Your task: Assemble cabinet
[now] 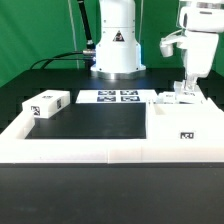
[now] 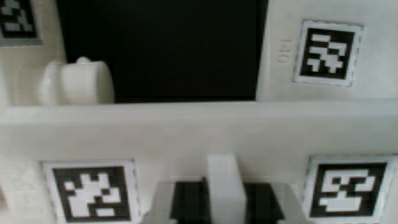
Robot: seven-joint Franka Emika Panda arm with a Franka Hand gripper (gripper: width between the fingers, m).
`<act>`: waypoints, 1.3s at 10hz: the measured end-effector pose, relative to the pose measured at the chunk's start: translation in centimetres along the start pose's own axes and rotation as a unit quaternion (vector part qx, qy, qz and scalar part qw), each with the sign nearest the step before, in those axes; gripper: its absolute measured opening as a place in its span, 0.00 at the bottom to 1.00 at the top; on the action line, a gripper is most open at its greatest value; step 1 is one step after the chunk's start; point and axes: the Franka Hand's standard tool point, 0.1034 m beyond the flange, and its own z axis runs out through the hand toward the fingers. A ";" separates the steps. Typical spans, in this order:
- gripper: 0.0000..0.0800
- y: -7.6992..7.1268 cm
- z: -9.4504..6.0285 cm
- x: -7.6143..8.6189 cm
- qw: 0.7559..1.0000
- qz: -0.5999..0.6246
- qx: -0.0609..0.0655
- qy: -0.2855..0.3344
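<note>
The cabinet's white box body (image 1: 186, 124) stands at the exterior view's right, a tag on its front. My gripper (image 1: 189, 90) hangs straight down over its back part. In the wrist view the two dark fingers (image 2: 185, 203) stand close on either side of a thin upright white panel edge (image 2: 222, 168), so my gripper (image 2: 222, 203) looks shut on it. Tagged white cabinet faces (image 2: 89, 190) lie to both sides, and a rounded white part (image 2: 79, 80) sits further off. A loose white tagged block (image 1: 45, 104) lies at the exterior view's left.
The marker board (image 1: 108, 97) lies in front of the arm's base (image 1: 116, 50). A low white border rail (image 1: 90, 150) runs along the front and sides of the black mat. A small white piece (image 1: 163, 98) lies beside the cabinet body.
</note>
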 end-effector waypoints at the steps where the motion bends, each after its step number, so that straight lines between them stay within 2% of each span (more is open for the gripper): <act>1: 0.09 0.0 0.1 -0.1 1.000 -0.003 0.002 -0.001; 3: 0.09 0.0 0.3 0.0 1.000 -0.004 0.003 -0.001; 5: 0.09 -0.3 0.4 0.4 1.000 -0.006 -0.007 0.012; 8: 0.09 -0.3 0.5 0.3 1.000 -0.005 -0.005 0.011; 10: 0.09 -0.1 0.1 0.3 1.000 -0.005 -0.009 0.012; 13: 0.09 0.0 0.2 -0.3 1.000 -0.009 -0.007 0.009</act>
